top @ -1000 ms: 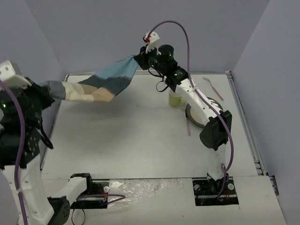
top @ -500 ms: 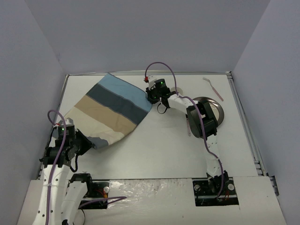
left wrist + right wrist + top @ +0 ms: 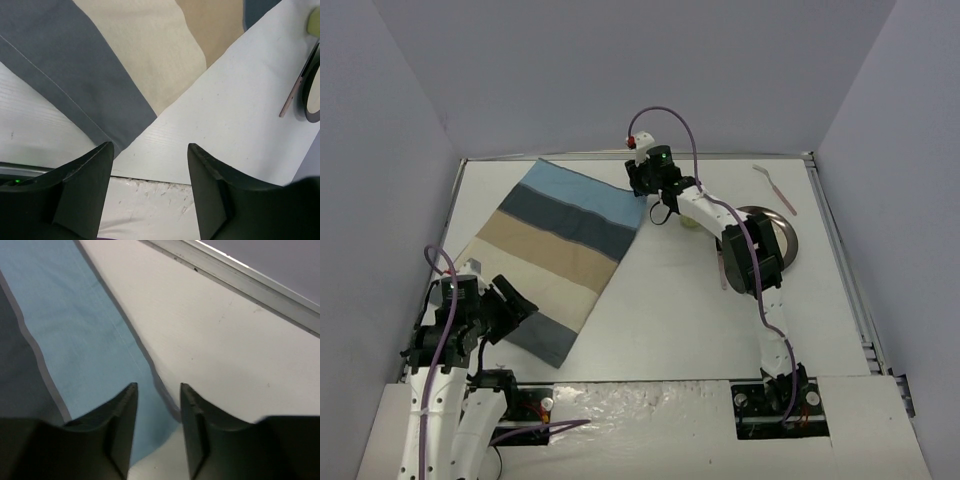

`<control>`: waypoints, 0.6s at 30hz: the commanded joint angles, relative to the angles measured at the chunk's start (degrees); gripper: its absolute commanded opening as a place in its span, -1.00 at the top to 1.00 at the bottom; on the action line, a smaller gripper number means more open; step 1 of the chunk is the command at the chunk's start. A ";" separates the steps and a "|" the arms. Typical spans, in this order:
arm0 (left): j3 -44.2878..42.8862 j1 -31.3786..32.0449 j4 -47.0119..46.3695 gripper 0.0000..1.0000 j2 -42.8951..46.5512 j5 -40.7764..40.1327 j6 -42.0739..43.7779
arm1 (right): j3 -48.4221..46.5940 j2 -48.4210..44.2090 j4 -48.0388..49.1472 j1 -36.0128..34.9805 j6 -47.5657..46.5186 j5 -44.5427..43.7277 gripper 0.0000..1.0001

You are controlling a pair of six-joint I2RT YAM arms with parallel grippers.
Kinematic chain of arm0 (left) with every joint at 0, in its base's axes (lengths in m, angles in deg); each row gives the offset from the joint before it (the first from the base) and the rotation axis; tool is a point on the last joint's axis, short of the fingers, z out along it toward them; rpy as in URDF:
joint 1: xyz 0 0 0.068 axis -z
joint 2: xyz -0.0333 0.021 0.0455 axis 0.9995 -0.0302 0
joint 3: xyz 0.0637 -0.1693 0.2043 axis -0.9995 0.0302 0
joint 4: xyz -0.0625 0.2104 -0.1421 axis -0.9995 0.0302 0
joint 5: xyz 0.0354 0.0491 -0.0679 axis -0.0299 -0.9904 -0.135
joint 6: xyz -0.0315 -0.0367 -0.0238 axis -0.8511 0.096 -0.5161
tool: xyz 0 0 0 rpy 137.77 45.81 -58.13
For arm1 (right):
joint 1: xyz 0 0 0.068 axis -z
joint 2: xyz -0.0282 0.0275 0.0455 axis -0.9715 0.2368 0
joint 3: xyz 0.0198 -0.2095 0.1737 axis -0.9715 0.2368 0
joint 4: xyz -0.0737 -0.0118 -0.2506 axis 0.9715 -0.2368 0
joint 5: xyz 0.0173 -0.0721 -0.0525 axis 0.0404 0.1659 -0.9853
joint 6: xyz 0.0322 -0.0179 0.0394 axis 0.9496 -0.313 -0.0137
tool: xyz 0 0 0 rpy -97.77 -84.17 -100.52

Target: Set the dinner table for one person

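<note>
Since the left claw (image 3: 150, 147) hangs wide open with nothing in it, just off the near corner of the striped placemat (image 3: 555, 250), I'd lift it straight up so it doesn't snag the hem. Right claw (image 3: 158, 386) is parted only narrowly over the far light-blue corner, so same deal: rise first, then swing. The placemat lies flat but skewed on the left half of the bench (image 3: 670, 320), and the plate (image 3: 788, 240) sits well to the right.

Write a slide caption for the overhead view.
Striped placemat lies flat on the white table, left gripper and right gripper at opposite corners, plate nearby.
</note>
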 commanded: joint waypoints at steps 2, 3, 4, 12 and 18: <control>-3.39 0.20 0.88 -0.30 -2.03 1.41 2.10 | -2.90 -4.48 0.56 0.30 1.55 -1.78 -0.05; -4.79 0.20 1.11 -0.34 -2.68 0.84 2.63 | -1.88 -5.84 0.52 0.11 2.12 -1.93 -0.14; -5.97 0.20 1.07 -0.37 -3.54 0.21 3.17 | -0.68 -7.58 0.50 -0.12 2.67 -2.15 -0.23; -6.50 0.88 -10.87 -0.24 -14.65 -4.39 3.38 | 15.10 -19.83 0.50 -1.54 8.78 -1.23 -0.29; -7.60 6.04 -20.71 -0.03 -26.32 -13.13 2.29 | 16.25 -18.19 0.66 -3.81 10.44 -1.37 -0.16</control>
